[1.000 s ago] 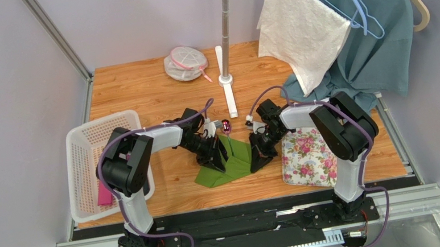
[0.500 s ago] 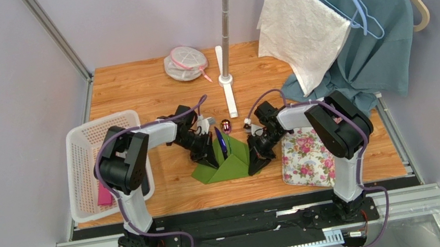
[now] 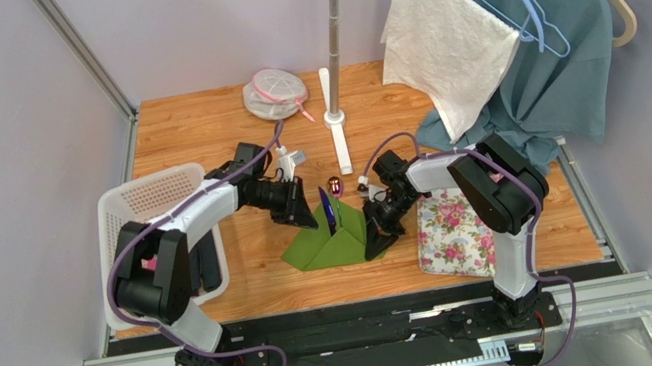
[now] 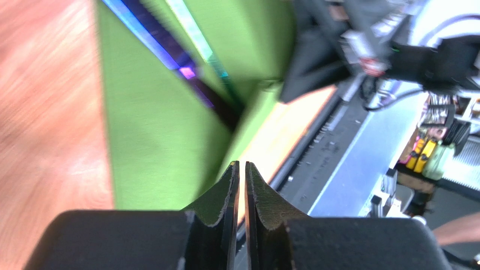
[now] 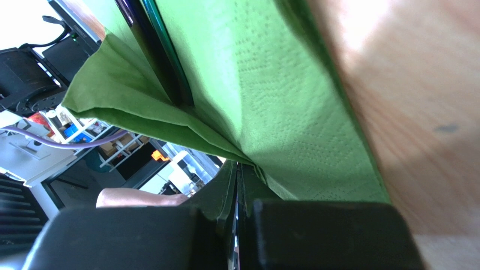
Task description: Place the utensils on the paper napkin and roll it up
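Note:
The green paper napkin (image 3: 323,244) lies mid-table with its near side folded up over the utensils' near ends. The utensils rest in it: a blue-purple stick (image 3: 329,211) and, beyond its far end, a glossy reddish head (image 3: 333,185). My right gripper (image 3: 373,235) is shut on the napkin's folded near edge. In the right wrist view that edge (image 5: 281,84) runs into the right gripper (image 5: 238,164), beside a dark stick (image 5: 160,62). My left gripper (image 3: 304,215) hovers by the napkin's far left corner. In its wrist view the left gripper (image 4: 241,163) stands a crack open and empty over the napkin (image 4: 152,129) and the blue-purple stick (image 4: 169,50).
A white basket (image 3: 129,213) holding a pink item sits at the left edge. The floral mat (image 3: 455,236) lies just right of my right gripper. A white stand post (image 3: 338,136), a mesh pouch (image 3: 274,93) and hanging cloths (image 3: 516,39) stand behind.
My left gripper has let go of the napkin's left side and drawn back to the left and away, its elbow swinging over the basket. The right gripper keeps its hold.

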Controlling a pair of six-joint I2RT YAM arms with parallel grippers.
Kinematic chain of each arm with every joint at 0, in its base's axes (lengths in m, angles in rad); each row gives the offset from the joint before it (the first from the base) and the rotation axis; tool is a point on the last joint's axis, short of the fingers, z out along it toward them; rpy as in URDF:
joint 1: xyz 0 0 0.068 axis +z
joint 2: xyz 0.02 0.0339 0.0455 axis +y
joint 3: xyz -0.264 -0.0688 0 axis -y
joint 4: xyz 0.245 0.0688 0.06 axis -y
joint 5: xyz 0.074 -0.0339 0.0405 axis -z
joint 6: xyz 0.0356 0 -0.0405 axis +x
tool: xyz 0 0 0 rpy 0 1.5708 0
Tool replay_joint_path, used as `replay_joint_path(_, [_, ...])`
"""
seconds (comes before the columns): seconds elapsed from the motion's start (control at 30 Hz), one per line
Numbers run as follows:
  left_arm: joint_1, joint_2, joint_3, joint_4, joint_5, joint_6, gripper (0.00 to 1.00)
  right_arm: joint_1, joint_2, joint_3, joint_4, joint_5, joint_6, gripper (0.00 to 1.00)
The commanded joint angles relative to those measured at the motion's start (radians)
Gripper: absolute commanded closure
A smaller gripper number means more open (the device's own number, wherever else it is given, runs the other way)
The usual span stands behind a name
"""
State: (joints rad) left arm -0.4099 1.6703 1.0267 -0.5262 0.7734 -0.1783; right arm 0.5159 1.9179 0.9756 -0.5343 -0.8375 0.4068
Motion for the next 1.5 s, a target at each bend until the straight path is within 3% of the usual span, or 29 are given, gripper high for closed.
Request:
replay_joint_path(0.0, [-0.023, -0.049, 0.004, -0.049, 0.122, 0.079, 0.83, 0.003, 0.026, 0.037, 0.014, 0.021, 0.020, 0.98])
replay_joint_path(0.17, [-0.090, 0.032, 0.006, -0.112, 0.115, 0.115, 0.82, 0.004, 0.026, 0.032, 0.016, 0.023, 0.021, 0.98])
replay_joint_path(0.5, [-0.162, 0.157, 0.065, -0.081, 0.055, 0.080, 0.81, 0.004, 0.029, 0.034, 0.014, 0.029, 0.023, 0.98])
replay_joint_path(1.47, [-0.099, 0.213, 0.032, -0.212, -0.088, 0.200, 0.80, 0.001, 0.059, 0.048, -0.021, 0.095, -0.014, 1.00])
